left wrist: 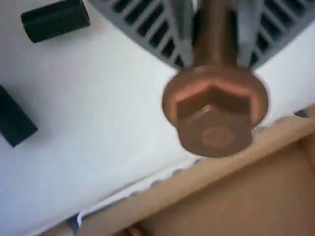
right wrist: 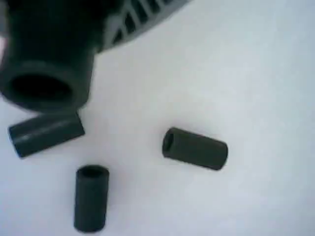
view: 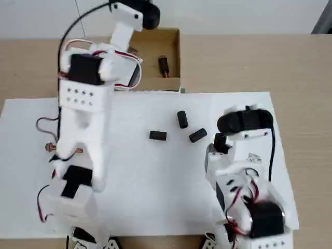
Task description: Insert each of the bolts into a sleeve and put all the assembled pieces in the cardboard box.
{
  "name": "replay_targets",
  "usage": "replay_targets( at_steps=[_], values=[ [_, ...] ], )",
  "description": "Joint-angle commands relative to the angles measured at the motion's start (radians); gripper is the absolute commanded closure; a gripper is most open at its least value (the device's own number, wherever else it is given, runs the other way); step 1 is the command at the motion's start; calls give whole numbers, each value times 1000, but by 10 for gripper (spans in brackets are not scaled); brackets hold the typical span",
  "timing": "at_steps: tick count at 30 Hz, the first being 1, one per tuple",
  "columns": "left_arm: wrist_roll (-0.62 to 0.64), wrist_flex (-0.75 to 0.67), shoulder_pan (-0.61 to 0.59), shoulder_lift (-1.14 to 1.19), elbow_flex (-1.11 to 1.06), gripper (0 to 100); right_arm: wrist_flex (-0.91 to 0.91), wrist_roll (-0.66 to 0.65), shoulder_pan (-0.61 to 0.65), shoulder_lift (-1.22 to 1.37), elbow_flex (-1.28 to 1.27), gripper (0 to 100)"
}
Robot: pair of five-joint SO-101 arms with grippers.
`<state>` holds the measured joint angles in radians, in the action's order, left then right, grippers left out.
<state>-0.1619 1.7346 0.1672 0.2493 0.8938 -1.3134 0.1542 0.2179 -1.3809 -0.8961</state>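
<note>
1. Where the near edge of the tabletop (view: 306,67) runs, two white plastic arms stand on a white paper sheet (view: 155,197). The sheet covers much of the matte, wood-toned top.
2. The right claw (right wrist: 69,34) hangs over the right half of the sheet, closed on a held sleeve (right wrist: 47,73). This is a smooth black tube with its open bore facing the camera. A ribbed grey finger (right wrist: 133,19) shows beside it.
3. Three loose sleeves lie on their sides at mid-sheet, apart from one another: first (view: 158,136), second (view: 197,135), third (view: 182,119).
4. Near the left edge of the sheet, copper-coloured metal (view: 50,147) shows on either side of the left arm. It cannot be told whether this is one bolt or two.
5. The left claw (left wrist: 216,29) is closed on the shank of a gripped bolt (left wrist: 215,110). The bolt is copper-coloured with a flanged hexagonal head, and hangs over the far edge of the sheet.
6. The cardboard box (view: 168,41) sits at the far edge of the tabletop, brown and open-topped. One assembled piece (view: 163,66) lies inside, and the left arm hides the left portion of the box.
7. A pale wall stands beyond the tabletop.
</note>
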Motion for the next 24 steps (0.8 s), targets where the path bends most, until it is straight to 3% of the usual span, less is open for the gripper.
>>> replay_targets(
  at_steps=[1,17,24],
  values=[
    [5,18,5,-135,30,995,-4,-54,5,-71,52,995],
    [5,15,-5,-747,-527,995,-5,-64,7,-117,52,995],
    [5,-75,-6,-1022,-806,995,-42,-63,8,-119,52,995]
  ],
)
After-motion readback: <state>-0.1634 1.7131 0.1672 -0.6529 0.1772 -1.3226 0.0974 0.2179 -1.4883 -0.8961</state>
